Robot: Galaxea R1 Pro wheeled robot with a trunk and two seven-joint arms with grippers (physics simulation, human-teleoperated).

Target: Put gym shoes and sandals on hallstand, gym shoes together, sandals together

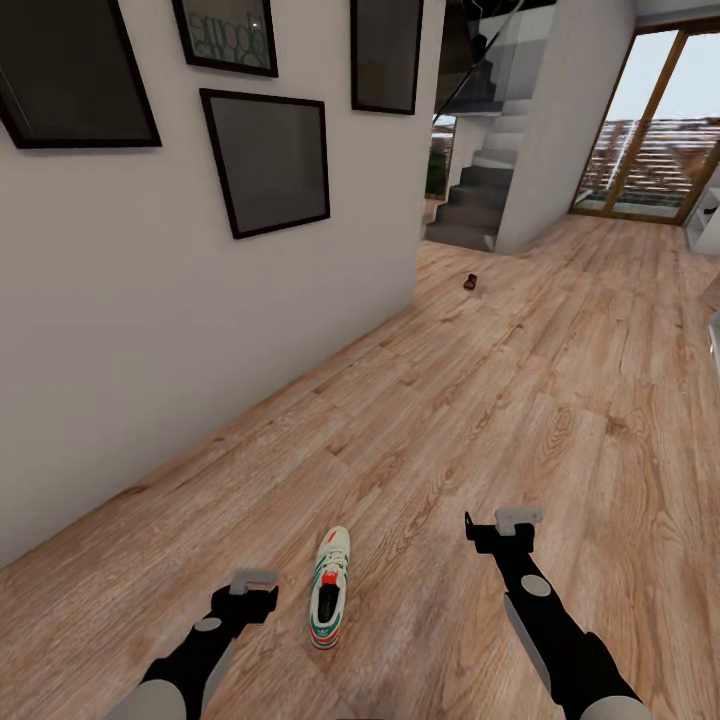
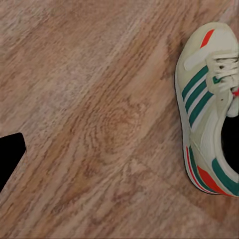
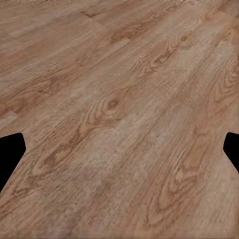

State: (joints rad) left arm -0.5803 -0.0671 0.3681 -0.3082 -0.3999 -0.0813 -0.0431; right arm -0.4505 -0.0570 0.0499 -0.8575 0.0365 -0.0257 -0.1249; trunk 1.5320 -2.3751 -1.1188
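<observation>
1. On the corridor floor (image 1: 470, 400), head view: one gym shoe (image 1: 330, 588) lies flat on its sole between the two arms, just beside the left gripper (image 1: 253, 588) and well apart from the right gripper (image 1: 507, 528); its long axis runs away from the robot, toe at the far end and heel nearest the base; both arms reach low and forward, judged to be the stance for a floor pick; finger spacing cannot be told for either gripper from this angle; a small dark brown object (image 1: 470, 282), possibly a sandal but too small to confirm, rests far down the corridor near the staircase (image 1: 480, 200); dark picture frames (image 1: 268, 160) hang on the white wall (image 1: 150, 330).

2. Beneath the left arm, left wrist view: the gym shoe (image 2: 206, 107) sits off to one side of the gripper's axis, green stripes and red-orange patches visible, laces up; one dark fingertip (image 2: 11, 152) shows at the frame edge, with bare planks between it and the shoe, so the hand holds nothing and appears spread wide; a sideways shift is judged necessary before closing.

3. Beneath the right arm, right wrist view: two dark fingertips (image 3: 10, 154) stand at opposite edges, wide apart and empty, over bare wood-grain planks (image 3: 119, 119).
</observation>
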